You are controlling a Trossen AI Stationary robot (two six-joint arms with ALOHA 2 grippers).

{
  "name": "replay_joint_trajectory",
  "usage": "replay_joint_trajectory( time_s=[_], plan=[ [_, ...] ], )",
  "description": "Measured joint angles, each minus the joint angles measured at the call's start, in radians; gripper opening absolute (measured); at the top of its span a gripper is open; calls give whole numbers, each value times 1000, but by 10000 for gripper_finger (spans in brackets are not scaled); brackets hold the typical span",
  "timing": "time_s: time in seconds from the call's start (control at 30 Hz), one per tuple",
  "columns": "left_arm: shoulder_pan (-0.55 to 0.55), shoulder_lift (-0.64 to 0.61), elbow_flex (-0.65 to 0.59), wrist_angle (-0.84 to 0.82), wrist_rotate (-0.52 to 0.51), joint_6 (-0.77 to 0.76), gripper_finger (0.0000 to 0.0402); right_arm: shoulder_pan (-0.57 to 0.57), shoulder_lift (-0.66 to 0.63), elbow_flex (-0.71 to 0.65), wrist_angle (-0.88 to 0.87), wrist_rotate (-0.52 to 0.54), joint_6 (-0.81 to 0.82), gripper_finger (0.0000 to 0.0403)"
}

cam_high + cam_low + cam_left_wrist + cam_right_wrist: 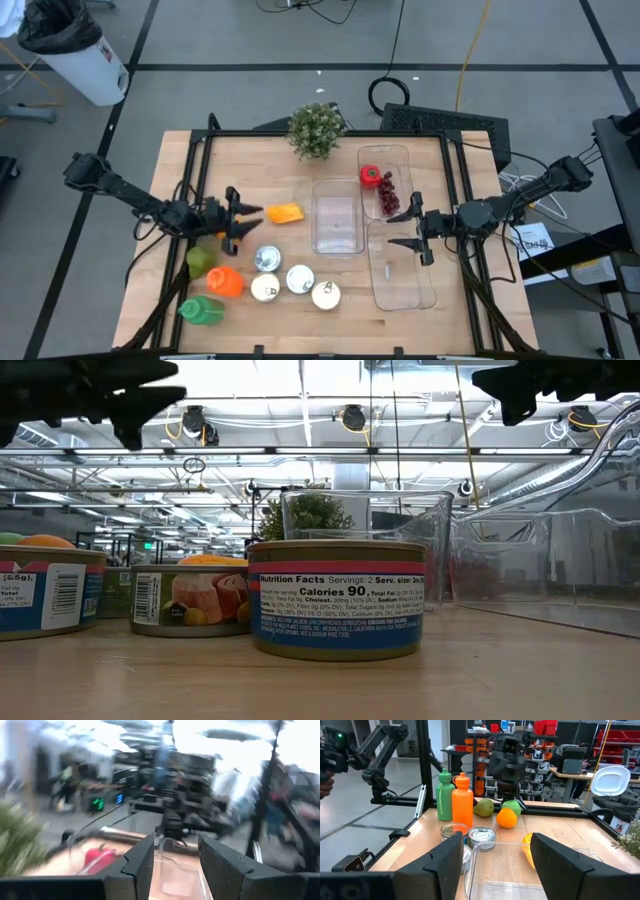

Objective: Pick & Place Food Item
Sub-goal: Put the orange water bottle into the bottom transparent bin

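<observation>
From above, the pale wood-grain table (160,260) carries a black frame. The left gripper (240,223) sits at about 9 o'clock from table centre, its dark fingers spread apart with nothing between them, just beside a glossy orange-yellow food item (285,212) lying at its 2 o'clock. Below it, toward 6 o'clock, lie a green pear (201,260), an orange bottle (225,282) and a green bottle (202,311), both standing upright, and four round metal cans (291,280) with shiny lids. A clear rectangular plastic tub (336,217) stands at centre. At 3 o'clock the right gripper (412,230) hovers with jaws apart and empty over long clear trays (400,265); a red pepper (370,176) and dark red grapes (388,199) sit in the upper tray (402,158). A bushy potted plant (316,130) is at 12 o'clock.

At table height, a squat can (336,598) with a printed nutrition label fills the middle, two more labelled cans to its 9 o'clock, the transparent tub (365,525) behind.

The left wrist view is blurred; its two dark fingers (140,865) stand apart, a red shape (98,856) beyond.

The right wrist view shows its fingers (445,857) apart, with upright-looking bottles, a round orange fruit (507,818) and cans past them
</observation>
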Motion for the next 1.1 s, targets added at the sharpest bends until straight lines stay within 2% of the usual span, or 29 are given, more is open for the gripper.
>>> replay_joint_trajectory(
  time_s=[0.07,0.17,0.43,0.6,0.77,0.87,0.97,1.03,1.1],
  plan=[
    [1,2,0,0,-18,-139,161,0,0,0,0,0,0,215],
    [1,2,0,-1,-16,-259,161,0,0,0,0,0,0,216],
    [19,2,0,-1,-42,-325,161,0,0,0,0,0,0,213],
    [21,-1,1,0,-16,-464,161,0,0,0,0,0,0,214],
    [26,2,1,-3,9,-410,165,0,0,0,0,-1,0,214],
    [26,3,3,-4,3,-406,189,0,0,0,0,-1,0,214],
    [26,3,19,-4,-7,-420,232,0,0,0,0,-1,0,215],
    [26,3,40,-5,27,-431,264,0,0,0,0,-1,-2,215],
    [26,3,76,-28,122,-400,291,0,0,0,0,-1,-3,215]
  ],
)
